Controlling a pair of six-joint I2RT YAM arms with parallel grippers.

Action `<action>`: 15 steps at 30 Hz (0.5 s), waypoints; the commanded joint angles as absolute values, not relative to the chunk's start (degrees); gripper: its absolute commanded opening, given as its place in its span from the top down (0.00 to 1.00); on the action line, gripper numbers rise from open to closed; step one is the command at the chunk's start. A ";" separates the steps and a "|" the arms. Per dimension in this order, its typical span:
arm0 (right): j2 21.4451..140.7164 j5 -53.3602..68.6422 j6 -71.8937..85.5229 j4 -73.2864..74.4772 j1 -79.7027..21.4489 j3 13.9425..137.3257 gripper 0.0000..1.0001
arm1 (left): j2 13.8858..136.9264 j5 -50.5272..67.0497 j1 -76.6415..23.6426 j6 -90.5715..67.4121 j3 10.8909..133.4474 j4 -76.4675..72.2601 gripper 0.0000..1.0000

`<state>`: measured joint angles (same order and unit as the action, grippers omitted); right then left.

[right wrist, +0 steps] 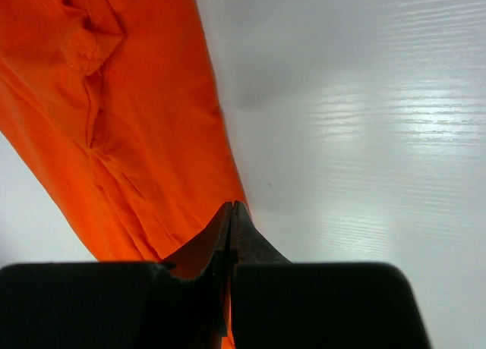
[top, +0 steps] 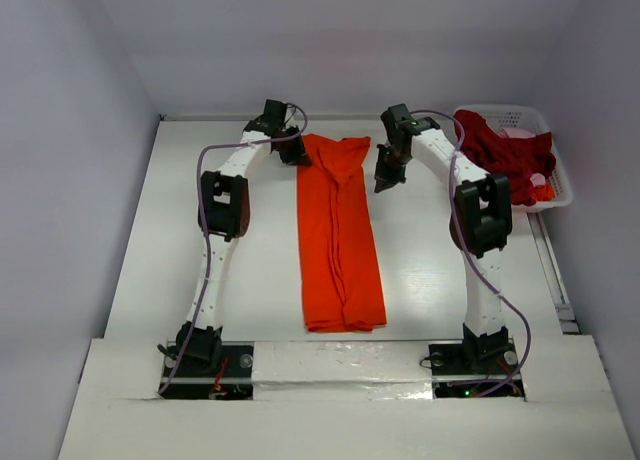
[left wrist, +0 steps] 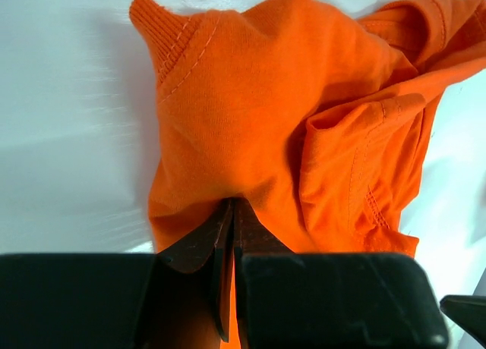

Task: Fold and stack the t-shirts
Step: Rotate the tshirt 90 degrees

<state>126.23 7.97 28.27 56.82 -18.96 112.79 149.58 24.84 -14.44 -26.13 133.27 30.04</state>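
The bright orange-red t-shirt point(top: 340, 240) lies in a long narrow strip down the middle of the white table. My left gripper point(top: 297, 158) is at its far left corner. In the left wrist view the cloth point(left wrist: 250, 99) bunches up to the shut left gripper point(left wrist: 231, 203), pinched at the tips. My right gripper point(top: 384, 185) hangs shut just right of the shirt's upper part. In the right wrist view its tips point(right wrist: 231, 205) sit over the flat shirt's point(right wrist: 137, 136) right edge, holding nothing. A dark crimson t-shirt point(top: 505, 152) lies heaped in the basket.
The white lattice basket point(top: 562, 175) stands at the back right corner, with a bit of pink cloth point(top: 522, 133) beside the crimson shirt. White walls close the table at the back and on both sides. Bare table point(top: 250, 270) lies left and right of the orange strip.
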 commanded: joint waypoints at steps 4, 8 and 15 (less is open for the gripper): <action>122.08 8.96 28.21 53.97 -19.69 111.53 1.00 | 153.28 25.22 -13.80 -23.11 133.51 32.61 1.00; 121.99 9.05 28.21 54.05 -19.69 111.80 1.00 | 153.46 27.24 -13.80 -22.94 133.15 31.82 1.00; 121.47 9.75 28.56 53.88 -20.21 111.53 1.00 | 153.98 31.81 -13.80 -23.73 133.07 29.36 1.00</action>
<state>125.10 8.78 28.27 55.75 -19.27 111.59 150.65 30.89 -13.69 -24.95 133.53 28.53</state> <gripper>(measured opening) 0.010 0.003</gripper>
